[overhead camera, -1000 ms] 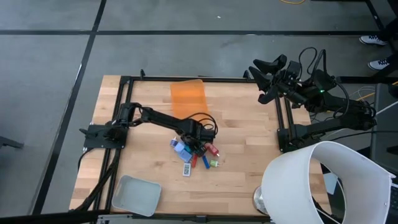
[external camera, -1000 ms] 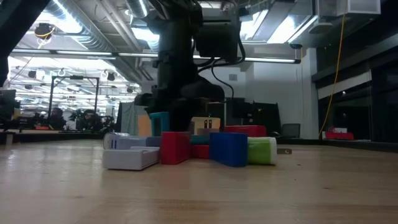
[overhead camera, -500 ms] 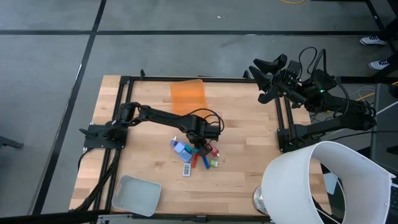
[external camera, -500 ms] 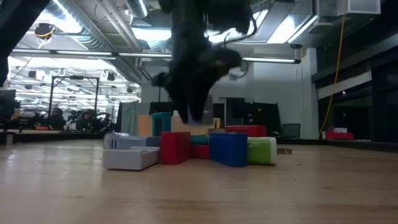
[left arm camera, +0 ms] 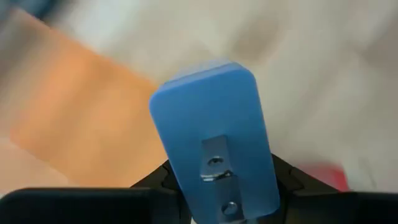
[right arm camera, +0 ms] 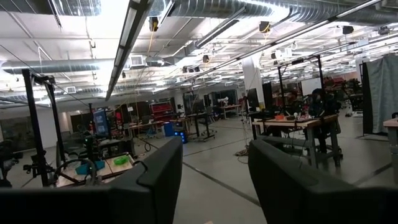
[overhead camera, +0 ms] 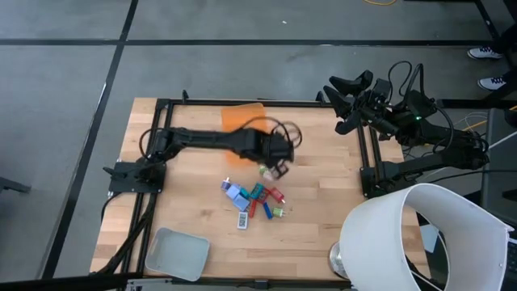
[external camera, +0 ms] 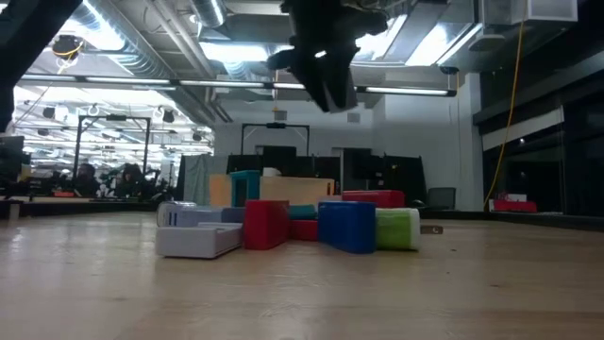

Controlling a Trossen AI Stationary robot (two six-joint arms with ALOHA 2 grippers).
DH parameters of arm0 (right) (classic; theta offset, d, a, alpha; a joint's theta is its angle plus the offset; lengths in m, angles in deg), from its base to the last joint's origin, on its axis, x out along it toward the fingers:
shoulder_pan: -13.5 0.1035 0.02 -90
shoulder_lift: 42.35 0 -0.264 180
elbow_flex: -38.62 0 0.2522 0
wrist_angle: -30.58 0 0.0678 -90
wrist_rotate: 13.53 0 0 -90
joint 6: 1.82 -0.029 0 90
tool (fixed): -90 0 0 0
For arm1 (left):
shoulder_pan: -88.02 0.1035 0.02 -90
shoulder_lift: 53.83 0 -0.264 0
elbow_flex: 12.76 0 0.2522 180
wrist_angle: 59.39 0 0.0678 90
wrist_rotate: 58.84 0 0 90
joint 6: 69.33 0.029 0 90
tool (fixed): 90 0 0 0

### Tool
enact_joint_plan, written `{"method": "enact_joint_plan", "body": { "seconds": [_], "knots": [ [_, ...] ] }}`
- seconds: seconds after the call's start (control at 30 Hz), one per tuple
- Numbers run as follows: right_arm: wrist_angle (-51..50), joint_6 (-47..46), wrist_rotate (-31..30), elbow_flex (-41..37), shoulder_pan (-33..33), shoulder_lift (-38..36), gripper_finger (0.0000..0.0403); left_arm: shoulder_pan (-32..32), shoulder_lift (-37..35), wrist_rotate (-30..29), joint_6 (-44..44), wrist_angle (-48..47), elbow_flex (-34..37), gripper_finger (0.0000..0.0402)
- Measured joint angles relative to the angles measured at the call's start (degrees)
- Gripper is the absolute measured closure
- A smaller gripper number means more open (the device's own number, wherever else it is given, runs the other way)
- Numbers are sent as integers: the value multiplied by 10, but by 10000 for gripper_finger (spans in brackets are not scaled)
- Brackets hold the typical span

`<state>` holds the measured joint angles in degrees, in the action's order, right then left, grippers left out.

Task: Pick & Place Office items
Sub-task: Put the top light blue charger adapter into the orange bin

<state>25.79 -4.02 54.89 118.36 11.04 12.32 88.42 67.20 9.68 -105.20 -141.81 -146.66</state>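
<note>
The left gripper [overhead camera: 273, 168], a second ago low among the office items [overhead camera: 254, 200] at the middle of the table, now hangs raised clear of the pile, its arm swung toward the orange bin [overhead camera: 239, 120] at the table's far edge. In the low view the dark fingers [external camera: 326, 76] that stood behind the red and blue blocks are lifted high above them. The gripper carries a blue flat piece [left arm camera: 214, 155] clamped between its fingers, shown close in the left wrist view with the orange bin blurred behind. In the pile, the spot under the arm now lies uncovered, showing a teal piece [overhead camera: 258, 191] beside the red ones.
</note>
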Motion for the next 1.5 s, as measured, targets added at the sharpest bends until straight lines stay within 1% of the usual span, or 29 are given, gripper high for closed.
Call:
{"method": "enact_joint_plan", "body": {
  "seconds": [0.17,0.27,0.37,0.47,0.53,0.63,0.73,0.83,0.9,1.0,1.1,1.17,1.23,1.33,1.5],
  "knots": [
    [0,0,0,0,0,0,220,58,-25,-53,36,73,-2,292],
    [0,5,-9,0,0,0,220,90,-50,-60,75,133,-2,292],
    [-2,12,-18,0,-1,0,220,117,-67,-51,119,181,-2,292],
    [-3,12,-20,0,-1,0,220,140,-79,-14,157,226,0,292],
    [-4,13,-20,0,-1,0,220,151,-88,11,173,280,21,292],
    [-5,14,-23,0,-1,0,220,167,-109,62,175,380,105,292],
    [-11,14,-35,0,-1,0,220,181,-146,114,152,528,236,292],
    [-19,13,-40,0,-1,0,220,194,-203,129,127,651,375,292],
    [-23,13,-46,0,-1,0,220,204,-248,125,113,681,456,292],
    [-26,0,-50,0,-1,0,220,217,-315,113,110,689,558,292],
    [-26,-2,-50,0,-1,0,220,224,-364,129,110,687,642,292],
    [-26,-4,-50,0,-1,0,220,226,-380,146,104,685,680,292],
    [-26,-5,-51,0,-1,0,220,229,-386,158,96,687,698,292],
    [-26,-6,-67,0,-1,1,220,230,-378,170,96,687,701,292],
    [-26,-6,-76,0,-1,3,220,246,-334,203,95,686,701,292]
  ]
}}
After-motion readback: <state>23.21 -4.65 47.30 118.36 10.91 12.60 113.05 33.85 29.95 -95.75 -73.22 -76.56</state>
